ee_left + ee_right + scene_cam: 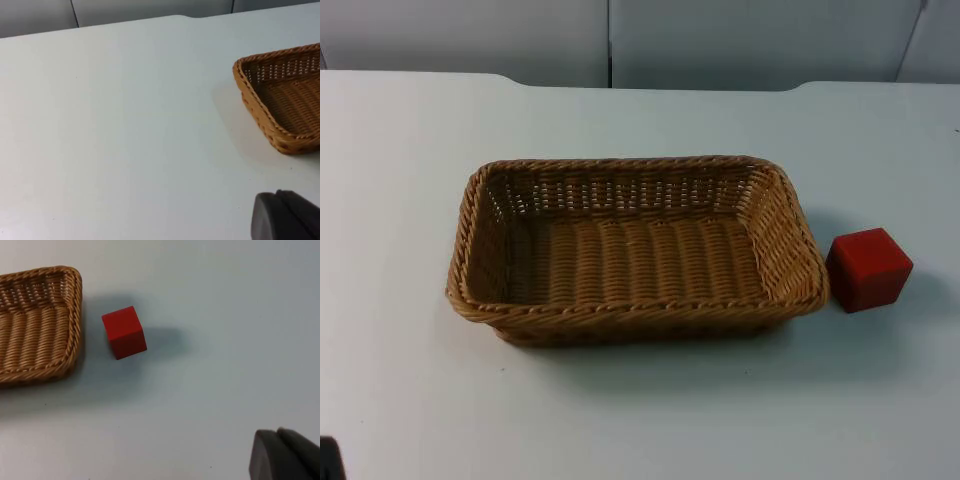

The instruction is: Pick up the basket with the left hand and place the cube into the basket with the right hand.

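Basket [620,310] woven wicker, ribbed; cube [868,268] matt red, smooth; table [410,160] smooth white

From the right wrist camera I see the red cube [124,332] sitting on the white table [225,315], one edge turned toward me, its top face lighter than its sides. The wicker basket [40,322] lies at the cube's nine o'clock, just beside it but apart, with a strip of table between them. I see one rounded corner of the basket and part of its woven floor. The cube's shadow falls toward its three o'clock. A black fingertip [285,455] of the right gripper hangs well apart from the cube, at its five o'clock.
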`<state>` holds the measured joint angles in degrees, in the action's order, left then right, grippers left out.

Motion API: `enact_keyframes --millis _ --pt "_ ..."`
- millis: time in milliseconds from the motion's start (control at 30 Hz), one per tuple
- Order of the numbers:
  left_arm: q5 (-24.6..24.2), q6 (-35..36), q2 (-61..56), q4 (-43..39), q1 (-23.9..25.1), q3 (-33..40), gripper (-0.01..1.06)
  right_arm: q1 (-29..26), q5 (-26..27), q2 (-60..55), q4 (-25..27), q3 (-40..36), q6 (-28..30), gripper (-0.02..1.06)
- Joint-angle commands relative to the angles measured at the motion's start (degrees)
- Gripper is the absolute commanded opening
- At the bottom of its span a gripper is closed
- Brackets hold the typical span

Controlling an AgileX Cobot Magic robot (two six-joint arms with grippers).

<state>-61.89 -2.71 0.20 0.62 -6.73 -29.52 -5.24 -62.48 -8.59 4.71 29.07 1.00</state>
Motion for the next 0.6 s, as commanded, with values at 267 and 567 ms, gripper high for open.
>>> enact_keyframes --millis 267,567 --pt "15.2 -0.9 8.5 27.0 -0.2 -3.0 0.00 0.1 0.7 0.3 0.0 0.0 0.0 0.02" --pt "13.0 -23.9 48.5 46.8 -0.2 -7.4 0.00 0.1 0.7 0.3 0.0 0.0 0.0 0.02"
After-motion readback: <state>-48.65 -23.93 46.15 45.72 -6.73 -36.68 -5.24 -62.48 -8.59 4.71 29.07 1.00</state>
